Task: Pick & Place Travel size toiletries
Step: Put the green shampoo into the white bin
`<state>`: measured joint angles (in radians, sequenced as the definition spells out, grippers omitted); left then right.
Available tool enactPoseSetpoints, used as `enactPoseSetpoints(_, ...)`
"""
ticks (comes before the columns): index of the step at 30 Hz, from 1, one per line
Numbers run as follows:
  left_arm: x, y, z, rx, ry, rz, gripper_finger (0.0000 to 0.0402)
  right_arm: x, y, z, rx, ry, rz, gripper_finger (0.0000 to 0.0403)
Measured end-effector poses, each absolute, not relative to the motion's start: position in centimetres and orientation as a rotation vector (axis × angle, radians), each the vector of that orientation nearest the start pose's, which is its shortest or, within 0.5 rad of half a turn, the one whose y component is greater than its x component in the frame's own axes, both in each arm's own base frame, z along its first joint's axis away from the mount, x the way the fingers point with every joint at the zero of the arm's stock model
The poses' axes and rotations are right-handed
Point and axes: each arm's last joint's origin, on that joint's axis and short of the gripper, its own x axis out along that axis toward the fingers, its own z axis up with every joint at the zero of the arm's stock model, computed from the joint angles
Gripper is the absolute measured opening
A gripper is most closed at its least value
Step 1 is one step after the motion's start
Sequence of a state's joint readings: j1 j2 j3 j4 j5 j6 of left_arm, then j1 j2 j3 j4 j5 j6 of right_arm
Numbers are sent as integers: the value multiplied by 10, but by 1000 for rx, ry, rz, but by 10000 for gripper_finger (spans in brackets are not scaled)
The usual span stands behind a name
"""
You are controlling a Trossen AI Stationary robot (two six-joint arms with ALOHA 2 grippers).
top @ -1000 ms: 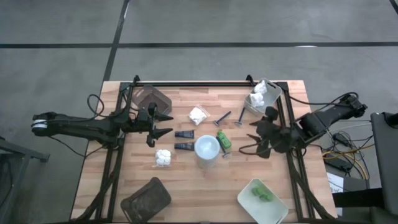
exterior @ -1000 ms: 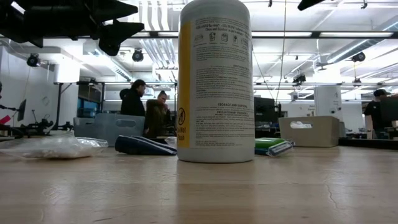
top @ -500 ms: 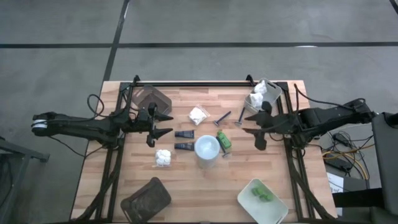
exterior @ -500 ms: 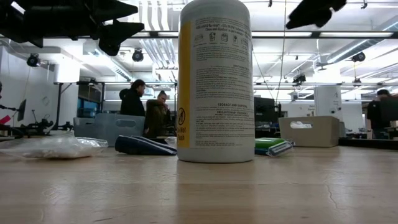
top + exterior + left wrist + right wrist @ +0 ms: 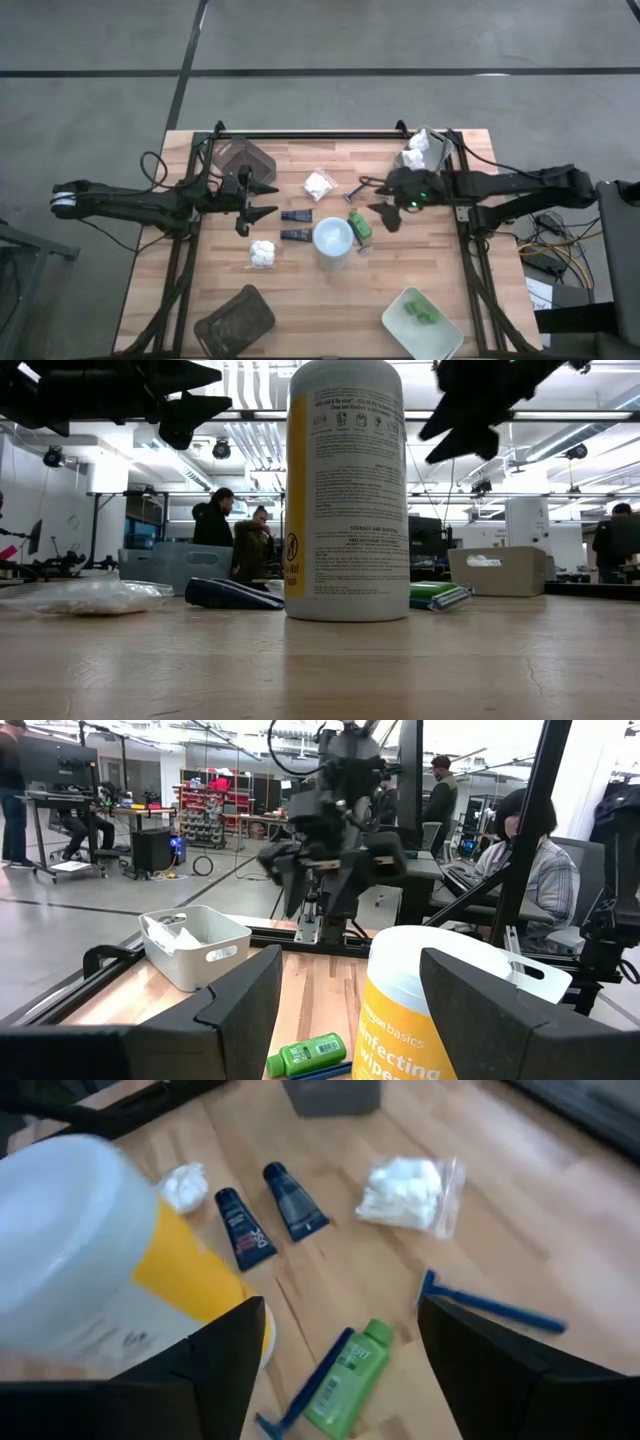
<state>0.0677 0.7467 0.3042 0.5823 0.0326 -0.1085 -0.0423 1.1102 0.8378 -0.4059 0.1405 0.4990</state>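
Observation:
Toiletries lie on the wooden table around a standing yellow white-capped bottle (image 5: pixel 333 240) (image 5: pixel 100 1270). Left of it lie two dark tubes (image 5: pixel 296 215) (image 5: pixel 295 236) and a white packet (image 5: pixel 263 252). Another white packet (image 5: pixel 319 185) lies nearer the far edge. A green piece (image 5: pixel 360 226) (image 5: pixel 350 1378) and a blue-headed razor (image 5: pixel 356 190) (image 5: pixel 490 1308) lie to the bottle's right. My right gripper (image 5: pixel 372 197) (image 5: pixel 338 1310) hovers open above the razor and the green piece. My left gripper (image 5: pixel 268 199) (image 5: pixel 350 965) hangs open left of the tubes.
Dark brown trays sit at the far left (image 5: pixel 245 157) and near left (image 5: pixel 235 315). One pale tray (image 5: pixel 428 142) with white packets stands at the far right; another (image 5: pixel 440 335), near right, holds green pieces. A second razor (image 5: pixel 300 1395) lies beside the green piece. People stand in the room beyond.
My right arm has swung from the table's right edge toward the left and somewhat toward the far edge. Its gripper now hangs over the razor and green piece and stays open. The toiletries have not moved.

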Motion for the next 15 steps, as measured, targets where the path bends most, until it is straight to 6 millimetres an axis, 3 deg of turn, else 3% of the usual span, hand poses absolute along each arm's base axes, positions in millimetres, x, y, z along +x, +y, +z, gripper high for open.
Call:
enactPoseSetpoints(8, 169, 11, 246, -101, -141, 28, 243, 274, -41, 260, 650, 733, -398, 254)
enactPoseSetpoints(15, 169, 10, 246, -101, -141, 27, 243, 302, -64, 242, 683, 997, -529, 228)
